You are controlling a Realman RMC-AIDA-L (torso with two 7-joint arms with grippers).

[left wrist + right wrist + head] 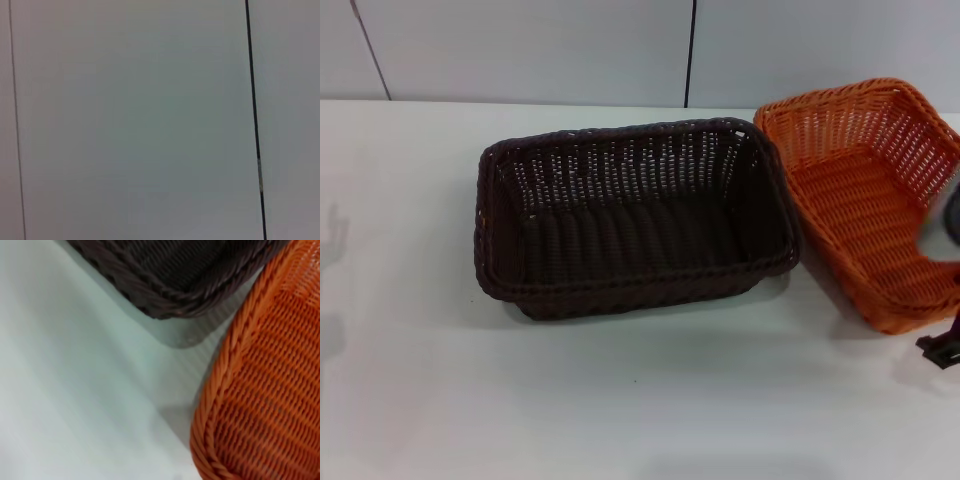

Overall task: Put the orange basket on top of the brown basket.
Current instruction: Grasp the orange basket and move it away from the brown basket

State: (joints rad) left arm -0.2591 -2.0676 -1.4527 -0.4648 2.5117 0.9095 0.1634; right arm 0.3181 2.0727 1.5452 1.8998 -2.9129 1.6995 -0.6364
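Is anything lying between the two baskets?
No: only bare white table separates the brown basket from the orange basket, clearest in the right wrist view.

Bright, even light; soft shadows; right wrist view blurred

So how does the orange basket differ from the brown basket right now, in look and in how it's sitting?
Colour: the orange basket is bright orange; the brown basket is nearly black.
Pose: the orange basket sits turned at an angle to the brown basket, and both are flat on the table.
Place: the brown basket is central; the orange basket is on the robot's right, partly cut off by the head view's edge.
Both are rectangular, open-weave and empty, with braided rims.
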